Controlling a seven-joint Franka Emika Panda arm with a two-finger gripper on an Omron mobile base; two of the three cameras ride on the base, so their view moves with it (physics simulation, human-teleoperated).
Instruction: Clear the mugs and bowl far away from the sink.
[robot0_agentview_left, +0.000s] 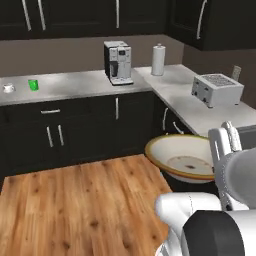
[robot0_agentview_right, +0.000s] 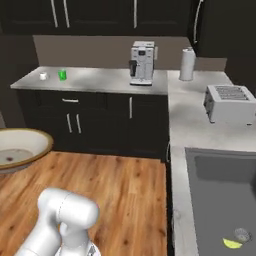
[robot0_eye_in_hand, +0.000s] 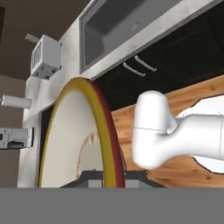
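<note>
Left base view: bowl held aloft off the table

At far left on the table (robot0_agentview_left: 75, 85): white mug (robot0_agentview_left: 8, 88), green mug (robot0_agentview_left: 33, 85) just beside it, both upright. Further right: coffee machine (robot0_agentview_left: 118, 62), paper towel roll (robot0_agentview_left: 158, 59), toaster (robot0_agentview_left: 216, 89) round the corner. Lower right: bowl (robot0_agentview_left: 182, 157) tilted, above the wooden floor (robot0_agentview_left: 80, 205), clear of the table edge, beside the arm's white links.

In right base view, bowl (robot0_agentview_right: 20, 147) at left edge over the floor, mugs far back on the left, sink (robot0_agentview_right: 220, 195) at right, well apart from the bowl.

In hand view, jaws (robot0_eye_in_hand: 105, 177) closed on the bowl (robot0_eye_in_hand: 78, 135) rim, bowl seen edge-on, sink (robot0_eye_in_hand: 127, 26) beyond it
</note>
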